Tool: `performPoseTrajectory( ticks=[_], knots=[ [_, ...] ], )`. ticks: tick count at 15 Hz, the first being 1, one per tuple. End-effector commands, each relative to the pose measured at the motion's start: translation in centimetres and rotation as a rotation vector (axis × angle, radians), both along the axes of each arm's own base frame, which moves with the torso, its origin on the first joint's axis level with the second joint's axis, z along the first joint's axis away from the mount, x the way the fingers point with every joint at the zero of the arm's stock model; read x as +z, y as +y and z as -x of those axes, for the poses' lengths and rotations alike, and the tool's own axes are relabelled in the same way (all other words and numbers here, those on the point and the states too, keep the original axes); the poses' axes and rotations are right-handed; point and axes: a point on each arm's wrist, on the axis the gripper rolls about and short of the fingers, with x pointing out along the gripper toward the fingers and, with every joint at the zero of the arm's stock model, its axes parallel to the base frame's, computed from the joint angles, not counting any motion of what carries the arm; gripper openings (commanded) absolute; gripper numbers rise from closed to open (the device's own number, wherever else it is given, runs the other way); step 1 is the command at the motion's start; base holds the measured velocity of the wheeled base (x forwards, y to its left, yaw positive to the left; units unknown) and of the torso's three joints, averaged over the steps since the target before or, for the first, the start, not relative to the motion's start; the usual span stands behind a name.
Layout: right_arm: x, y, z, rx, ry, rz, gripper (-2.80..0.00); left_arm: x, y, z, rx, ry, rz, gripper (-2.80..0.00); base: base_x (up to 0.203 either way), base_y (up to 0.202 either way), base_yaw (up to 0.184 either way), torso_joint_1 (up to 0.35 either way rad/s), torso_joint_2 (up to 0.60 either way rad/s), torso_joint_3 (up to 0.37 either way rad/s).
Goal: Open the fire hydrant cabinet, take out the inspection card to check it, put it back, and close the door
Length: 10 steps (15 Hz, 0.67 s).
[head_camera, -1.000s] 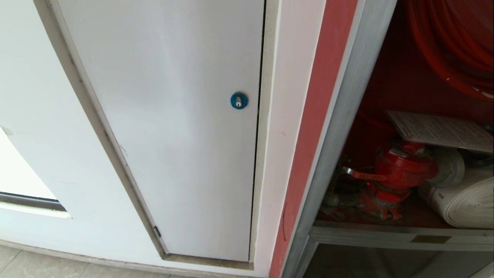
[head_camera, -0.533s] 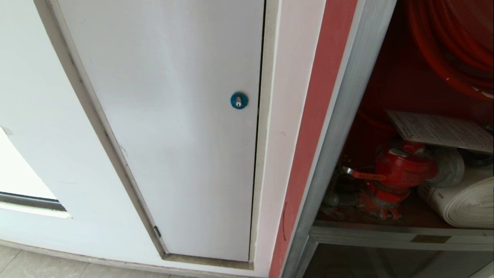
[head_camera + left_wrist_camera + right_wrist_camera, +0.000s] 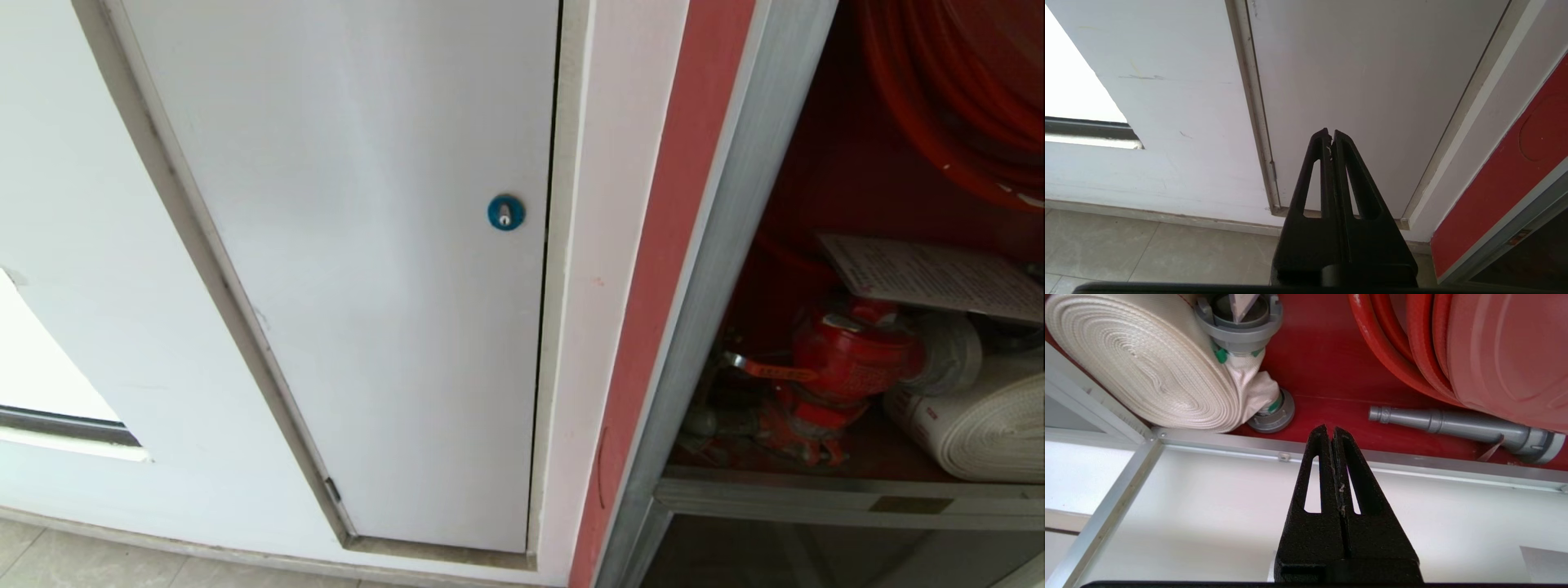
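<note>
I see the fire hydrant cabinet [image 3: 718, 245] standing open, the inspection card [image 3: 931, 278] lying inside above the red valve [image 3: 849, 359], by the white rolled hose [image 3: 1147, 363]. My right claw [image 3: 1331, 430] hangs pressed together at the cabinet's lower frame edge. My left claw [image 3: 1330, 134], together too, faces the white panel door [image 3: 367, 245].
</note>
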Motion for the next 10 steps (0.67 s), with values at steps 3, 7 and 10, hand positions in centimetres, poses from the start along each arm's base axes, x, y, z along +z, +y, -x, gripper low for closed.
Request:
performPoseTrajectory(
  ticks=[3, 7, 10],
  knots=[
    [-0.08, -0.02, -0.12, 0.0, 0.008, 0.005, -2.8, -0.02, 0.0, -0.02, 0.0, 0.002, 0.0, -2.8, 0.0, 0.0, 0.0, 0.0, 0.0, 0.0],
    [0.08, -0.02, -0.1, 0.0, -0.006, -0.007, -2.8, 0.0, 0.0, -0.01, 0.0, 0.001, 0.0, -2.8, 0.0, 0.0, 0.0, 0.0, 0.0, 0.0],
    [0.15, -0.02, -0.11, 0.0, -0.018, -0.023, -2.8, -0.01, 0.0, -0.01, 0.001, 0.003, 0.0, -2.8, 0.0, 0.0, 0.0, 0.0, 0.0, 0.0]
  ],
)
